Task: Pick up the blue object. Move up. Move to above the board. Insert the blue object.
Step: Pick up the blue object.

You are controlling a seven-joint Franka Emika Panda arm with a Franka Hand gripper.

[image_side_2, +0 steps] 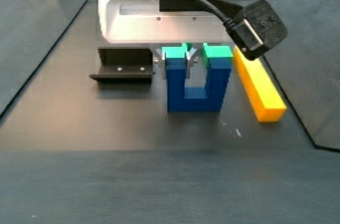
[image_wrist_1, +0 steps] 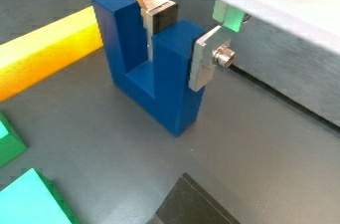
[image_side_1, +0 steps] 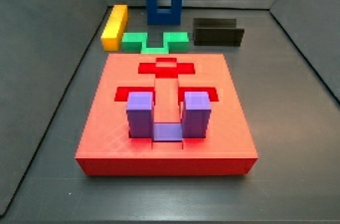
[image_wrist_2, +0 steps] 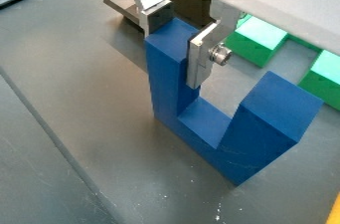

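Note:
The blue object (image_side_1: 163, 9) is a dark blue U-shaped block standing on the grey floor at the far end, prongs up; it also shows in a side view (image_side_2: 196, 87). My gripper (image_side_2: 194, 57) reaches down over it. In both wrist views the silver fingers stand on either side of one prong (image_wrist_1: 173, 69) (image_wrist_2: 170, 69), one finger inside the U and one outside, both touching it: gripper (image_wrist_1: 182, 47) (image_wrist_2: 180, 41) shut on that prong. The red board (image_side_1: 113, 118) lies nearer, with a purple U-shaped block (image_side_1: 159, 116) set in a recess.
A yellow bar (image_side_1: 115, 26) (image_side_2: 259, 89) lies beside the blue object. A green block (image_side_1: 155, 41) (image_wrist_2: 259, 41) lies between it and the board. The dark fixture (image_side_1: 220, 32) (image_side_2: 123, 66) stands on the other side. Grey walls ring the floor.

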